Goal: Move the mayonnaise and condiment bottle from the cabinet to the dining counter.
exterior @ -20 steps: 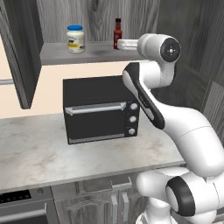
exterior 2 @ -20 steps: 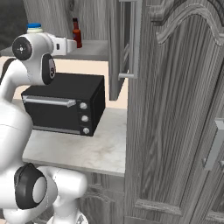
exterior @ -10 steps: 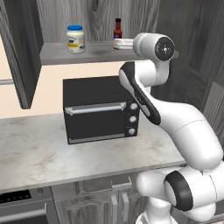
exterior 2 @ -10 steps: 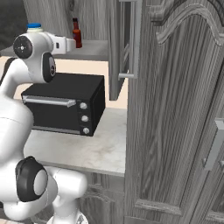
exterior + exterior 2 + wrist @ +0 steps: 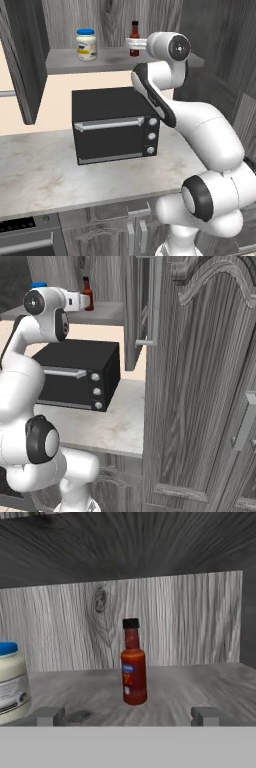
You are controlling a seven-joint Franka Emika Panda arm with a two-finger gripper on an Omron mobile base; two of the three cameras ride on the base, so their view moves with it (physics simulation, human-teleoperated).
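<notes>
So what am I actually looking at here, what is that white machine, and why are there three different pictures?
It is a white robot arm in a computer-drawn kitchen. Two pictures come from cameras on its base, one behind it on the left, one on the right. The third comes from a camera on its hand, looking forward between the two fingertips of its gripper. In that hand view the fingertips stand wide apart with nothing between them, so it holds nothing. Straight ahead, on the shelf of the open cabinet, stands the condiment bottle, dark red with a black cap. To one side of it stands the mayonnaise, a whitish jar with a blue lid. Below the shelf, a black oven sits on a marble worktop. The arm is raised to shelf height, its hand close to the bottle.
</notes>
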